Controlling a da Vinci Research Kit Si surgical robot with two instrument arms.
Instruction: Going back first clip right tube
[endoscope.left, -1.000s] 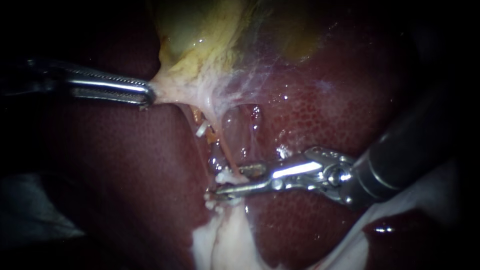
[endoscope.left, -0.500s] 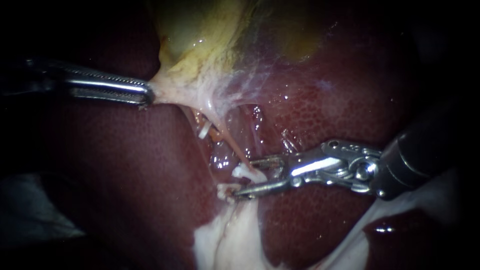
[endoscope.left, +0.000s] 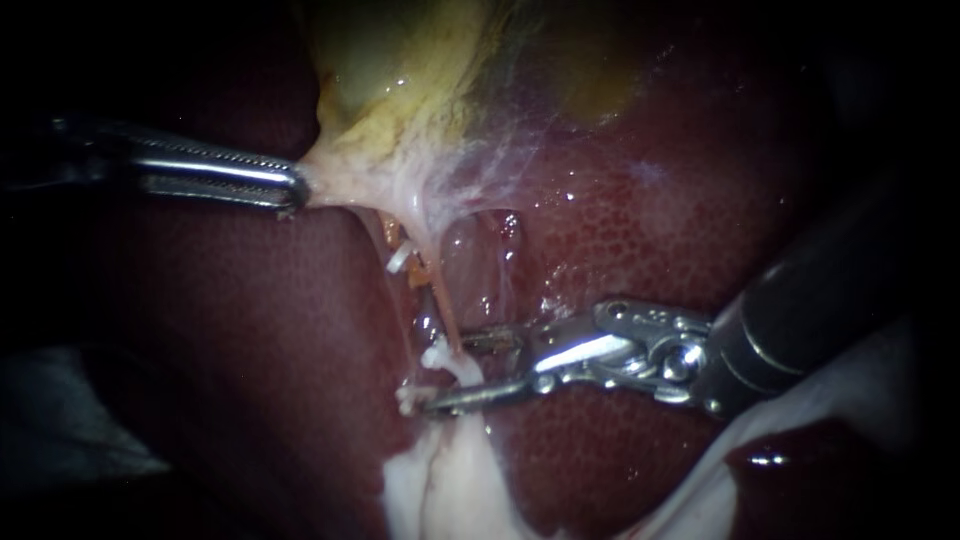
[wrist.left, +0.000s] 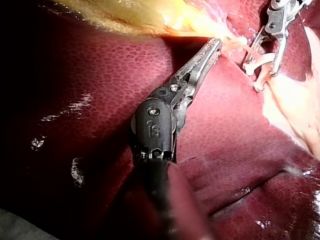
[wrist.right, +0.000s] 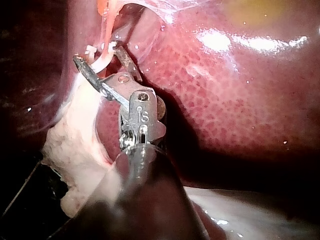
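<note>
Since half a second ago, my right instrument (endoscope.left: 445, 372) has slid back in toward the left along the liver (endoscope.left: 250, 330), and its tips still straddle the thin tube (endoscope.left: 443, 305), which has swung back with them. My left instrument has not shifted.

At the far left, my left instrument (endoscope.left: 298, 190) has its toothed jaws closed on the pale stringy tissue at the neck of the gallbladder (endoscope.left: 400, 80), pulling it sideways so the strands below stand taut.

Near the middle, the tube runs down from that stretched tissue to the right instrument's tips. A white clip (endoscope.left: 440, 356) sits between those jaws. They stand a little apart and both seem to bear on it, so I judge the clip is carried rather than fixed. The tube passes through the same gap.

I judge the tube to be soft, wet and easily torn. It is already under tension, so any pull across it risks a tear. The clip looks small, stiff and light. It is best kept seated square in the jaws and crossing the tube cleanly, clear of the white fatty tissue (endoscope.left: 440, 490) below.

At the right, the instrument's dark shaft comes in over glistening liver. Under it shows a pale surface (endoscope.left: 850, 395). Beyond the lit tissue everything is dark, and nothing of the room can be made out.
</note>
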